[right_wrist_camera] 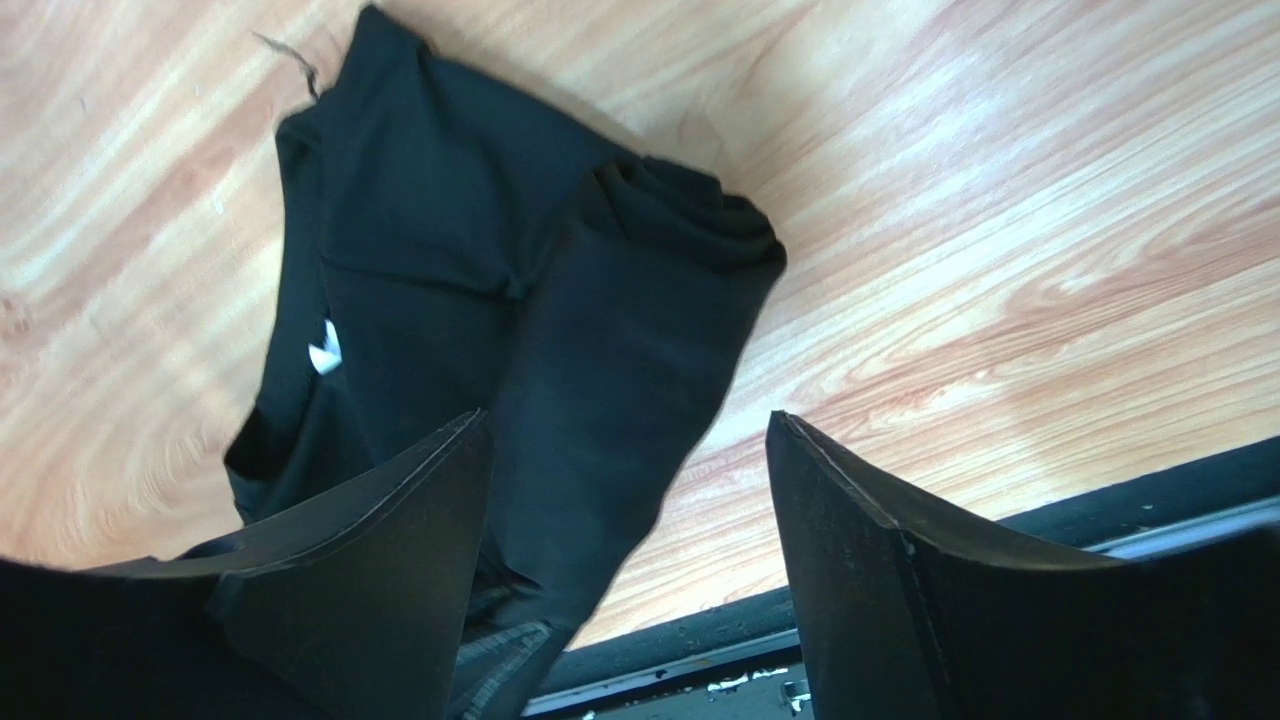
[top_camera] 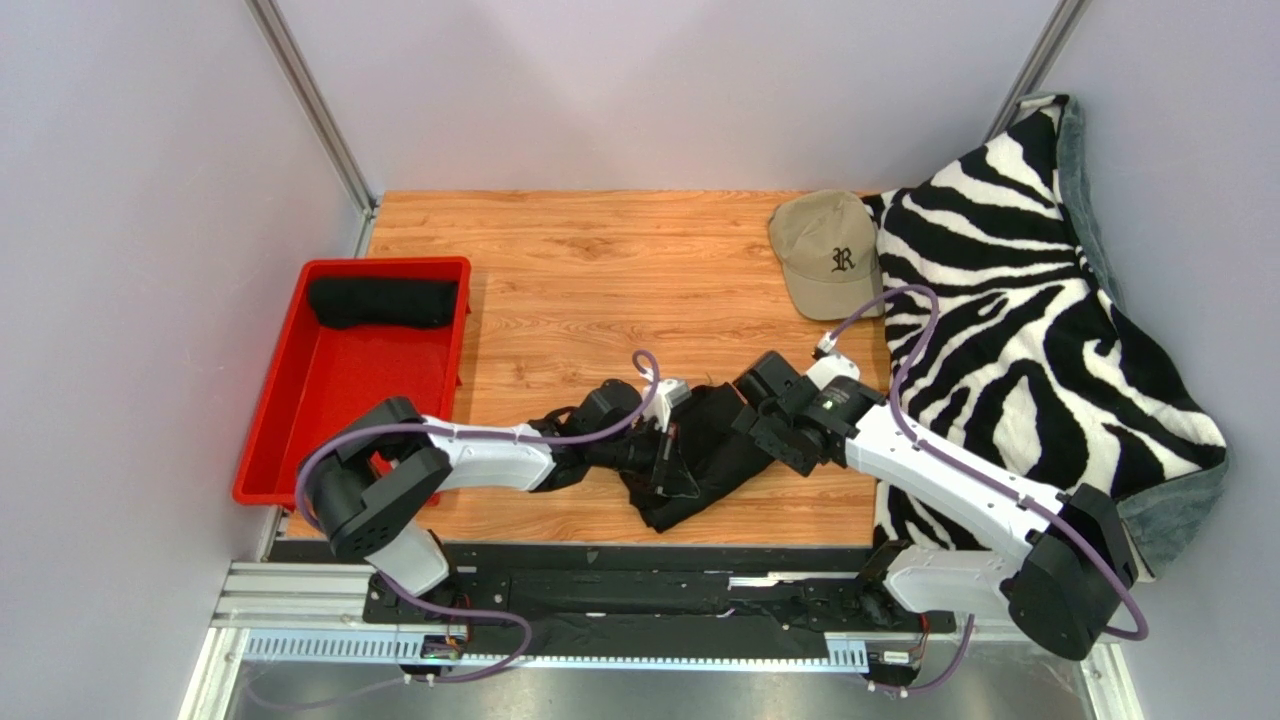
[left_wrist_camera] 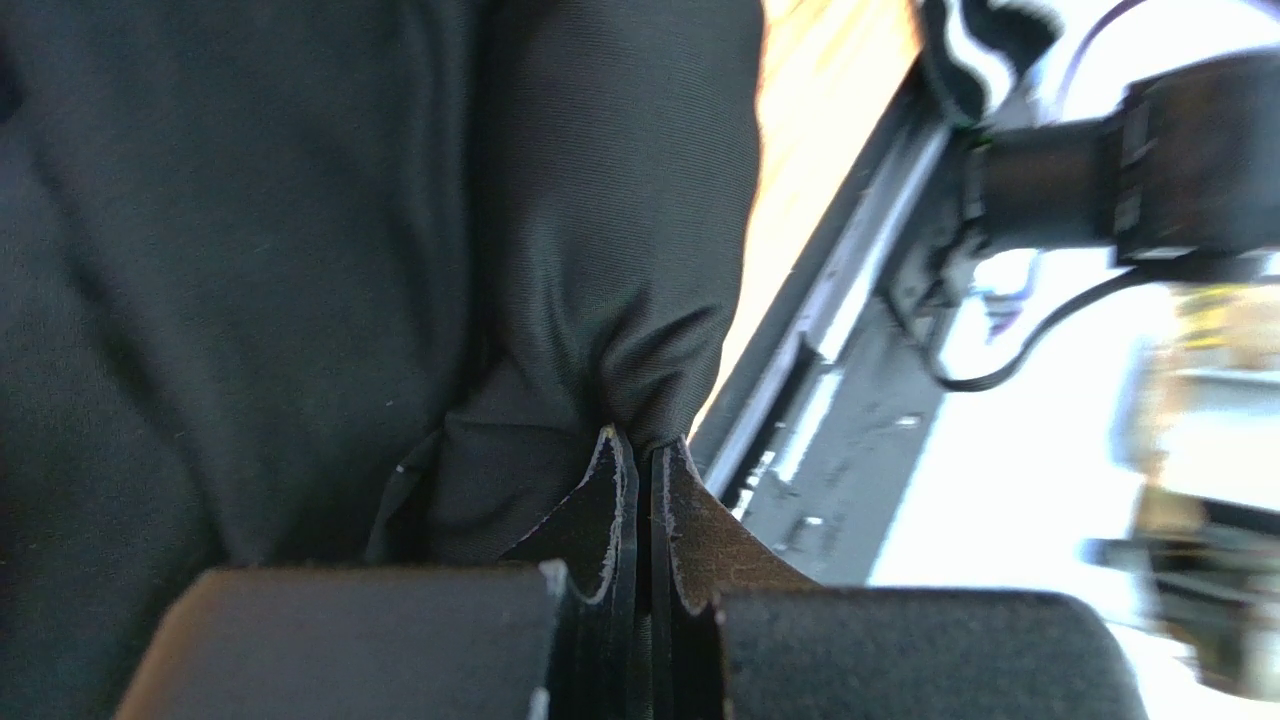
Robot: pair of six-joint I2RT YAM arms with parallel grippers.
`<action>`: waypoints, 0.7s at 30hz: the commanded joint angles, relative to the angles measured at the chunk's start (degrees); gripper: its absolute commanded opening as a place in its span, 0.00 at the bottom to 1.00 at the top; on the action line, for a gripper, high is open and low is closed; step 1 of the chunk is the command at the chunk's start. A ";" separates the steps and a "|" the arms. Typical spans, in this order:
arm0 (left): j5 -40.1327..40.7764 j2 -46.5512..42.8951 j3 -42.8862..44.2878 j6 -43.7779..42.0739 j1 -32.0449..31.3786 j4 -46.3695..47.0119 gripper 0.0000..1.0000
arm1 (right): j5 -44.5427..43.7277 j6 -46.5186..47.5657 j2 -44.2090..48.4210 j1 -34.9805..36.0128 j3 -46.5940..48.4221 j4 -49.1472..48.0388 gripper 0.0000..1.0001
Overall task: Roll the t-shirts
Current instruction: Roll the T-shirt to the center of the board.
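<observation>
Crumpled black fabric t-shirt (top_camera: 684, 473) pinched by the left gripper (left_wrist_camera: 639, 443), with the right gripper (right_wrist_camera: 624, 423) spread wide just above it.
The shirt lies bunched near the front edge of the wooden table (top_camera: 601, 270), between both arms; a rolled black t-shirt (top_camera: 383, 303) sits in the red plastic tray (top_camera: 349, 270).

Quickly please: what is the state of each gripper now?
Left gripper: closed, pinching a fold of the t-shirt.
Right gripper: open, holding nothing, above the t-shirt.
</observation>
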State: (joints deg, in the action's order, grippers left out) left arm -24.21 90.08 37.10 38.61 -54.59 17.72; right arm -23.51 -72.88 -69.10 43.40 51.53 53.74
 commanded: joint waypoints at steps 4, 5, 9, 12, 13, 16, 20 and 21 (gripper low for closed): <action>-14.29 6.15 -3.26 14.65 5.80 9.44 0.00 | -3.39 -5.60 2.75 2.92 -4.59 -6.10 0.70; -14.64 6.68 -3.44 15.17 6.07 9.97 0.00 | -3.39 -5.60 2.13 3.10 -4.59 -6.01 0.70; -16.66 8.61 -3.53 17.46 7.13 11.20 0.00 | -3.83 -5.60 1.16 3.97 -6.00 -7.76 0.70; -17.01 9.06 -3.44 18.08 7.30 11.55 0.00 | -4.26 -4.82 0.37 3.98 -6.79 -11.18 0.70; -17.10 9.23 -3.53 18.17 7.48 11.55 0.00 | -4.18 -4.81 -0.15 3.98 -7.14 -11.63 0.70; -17.72 9.58 -3.53 18.52 7.83 11.73 0.00 | -3.83 -4.73 -2.35 3.98 -7.40 -11.98 0.70; -18.60 9.94 -3.18 18.34 8.18 11.55 0.00 | -4.18 -4.55 -4.55 3.98 -8.46 -14.01 0.69; -18.94 10.02 -3.00 18.34 8.18 11.47 0.00 | -4.27 -4.46 -5.16 3.98 -8.29 -14.01 0.68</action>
State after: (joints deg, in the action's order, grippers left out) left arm -40.91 98.98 34.50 56.51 -46.74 29.32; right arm -25.04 -76.71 -72.62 47.11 43.79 43.00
